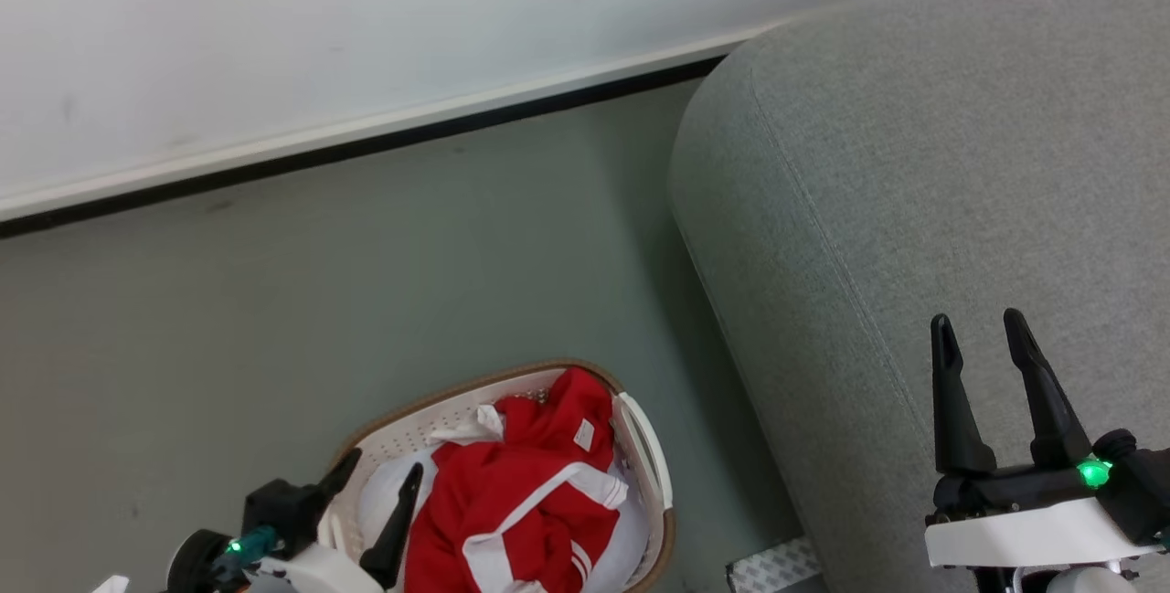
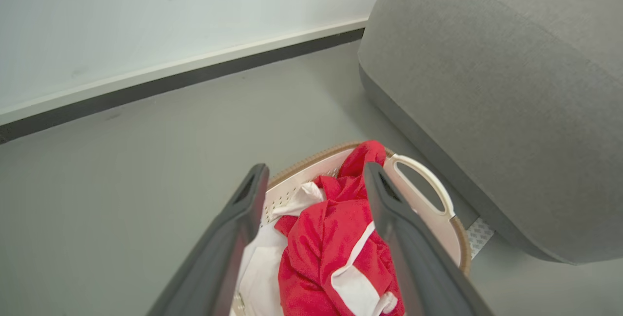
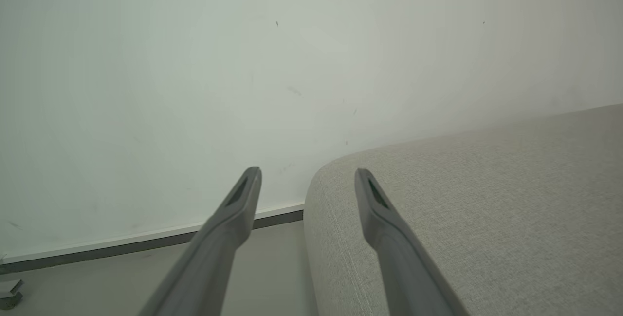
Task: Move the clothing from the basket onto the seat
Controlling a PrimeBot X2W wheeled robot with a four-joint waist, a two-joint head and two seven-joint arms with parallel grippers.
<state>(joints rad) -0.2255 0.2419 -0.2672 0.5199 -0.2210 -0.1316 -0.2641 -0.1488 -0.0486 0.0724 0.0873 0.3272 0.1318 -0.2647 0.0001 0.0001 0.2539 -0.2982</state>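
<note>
Clothing (image 1: 523,494) just right of left hand (image 1: 384,469)

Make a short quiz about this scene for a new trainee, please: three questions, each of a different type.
1. True or false: the red clothing already lies on the seat.
2. The left hand hangs above: A) the seat B) the basket C) a table.
3. Fill in: the right hand, by the seat, is ____ and holds nothing.
Key: 1 false; 2 B; 3 open.
</note>
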